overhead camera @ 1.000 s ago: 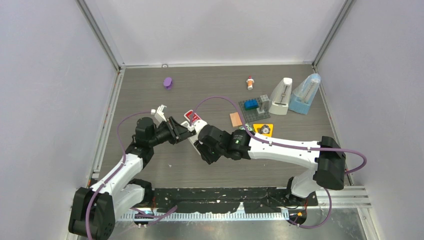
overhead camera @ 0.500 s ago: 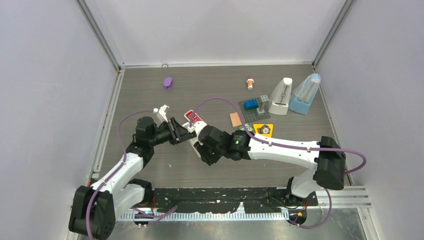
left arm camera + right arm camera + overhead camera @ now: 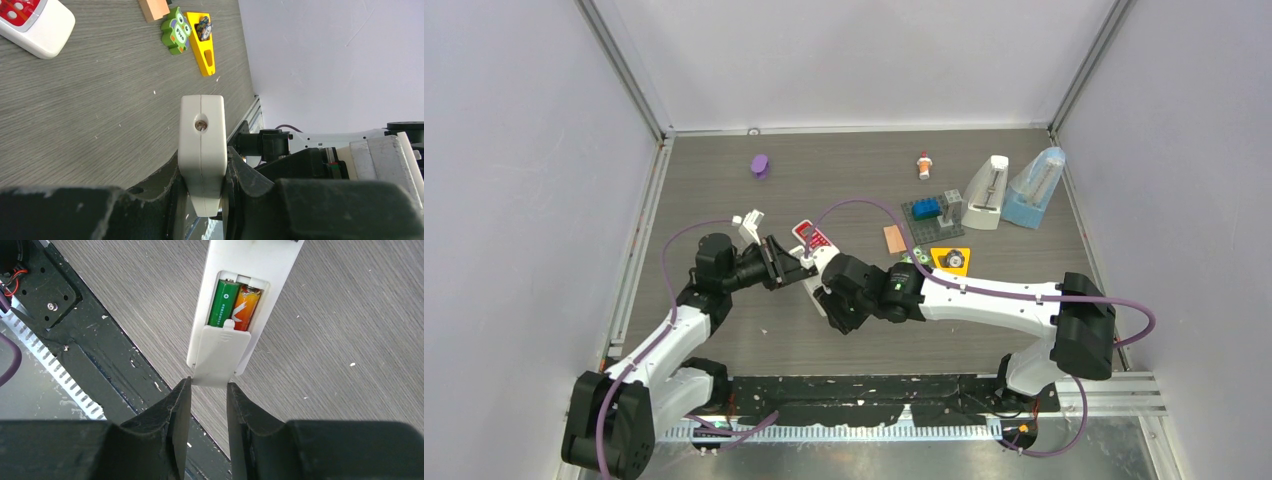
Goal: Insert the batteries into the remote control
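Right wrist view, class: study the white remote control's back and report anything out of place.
The white battery cover sits only partway over the compartment of the white remote control, leaving the green battery and orange battery exposed; the right gripper pinches its lower end.

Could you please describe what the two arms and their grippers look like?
Both the left arm and right arm have white links, black joints and a purple cable. The left gripper and right gripper have matte black, tapered fingers.
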### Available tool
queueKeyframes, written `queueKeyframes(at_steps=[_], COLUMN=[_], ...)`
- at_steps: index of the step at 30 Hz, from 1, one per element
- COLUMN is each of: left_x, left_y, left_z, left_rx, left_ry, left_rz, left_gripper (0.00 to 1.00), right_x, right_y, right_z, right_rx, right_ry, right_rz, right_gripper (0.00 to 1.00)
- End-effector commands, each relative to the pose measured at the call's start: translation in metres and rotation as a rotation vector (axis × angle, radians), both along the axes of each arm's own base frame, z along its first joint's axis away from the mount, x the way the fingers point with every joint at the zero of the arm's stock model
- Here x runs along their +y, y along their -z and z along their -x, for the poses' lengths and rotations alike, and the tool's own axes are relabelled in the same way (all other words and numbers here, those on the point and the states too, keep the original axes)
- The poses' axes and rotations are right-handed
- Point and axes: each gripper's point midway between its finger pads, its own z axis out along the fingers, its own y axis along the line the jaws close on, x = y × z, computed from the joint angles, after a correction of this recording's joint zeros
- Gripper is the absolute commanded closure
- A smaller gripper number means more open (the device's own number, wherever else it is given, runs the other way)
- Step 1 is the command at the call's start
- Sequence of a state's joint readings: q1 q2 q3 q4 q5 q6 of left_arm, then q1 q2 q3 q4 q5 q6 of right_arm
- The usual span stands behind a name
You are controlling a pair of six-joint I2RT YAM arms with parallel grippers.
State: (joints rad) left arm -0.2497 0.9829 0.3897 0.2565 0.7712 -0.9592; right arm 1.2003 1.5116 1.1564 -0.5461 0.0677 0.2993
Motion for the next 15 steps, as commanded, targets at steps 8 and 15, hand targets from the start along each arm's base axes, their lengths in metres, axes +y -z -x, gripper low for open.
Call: queueKeyframes(at_steps=[8,15], left_x=[-0.0060,-0.0058], left_y=[-0.0314,-0.0267], left_z=[-0.0030,-0.0009], left_rx=[-0.127,-0.136], left_ry=[0.047,0.069], left_rz=[0.038,0.007], left_gripper=[1.00,1.00], right_x=[0.0021,-0.0002], right_y=[-0.0169,-0.0182], right_z=[0.0008,-0.0004], right_rx=[-0.005,-0.004], right_ry=[-0.007,-0.009], right_rz=[-0.060,-0.025], right_gripper=[0.85,0.86])
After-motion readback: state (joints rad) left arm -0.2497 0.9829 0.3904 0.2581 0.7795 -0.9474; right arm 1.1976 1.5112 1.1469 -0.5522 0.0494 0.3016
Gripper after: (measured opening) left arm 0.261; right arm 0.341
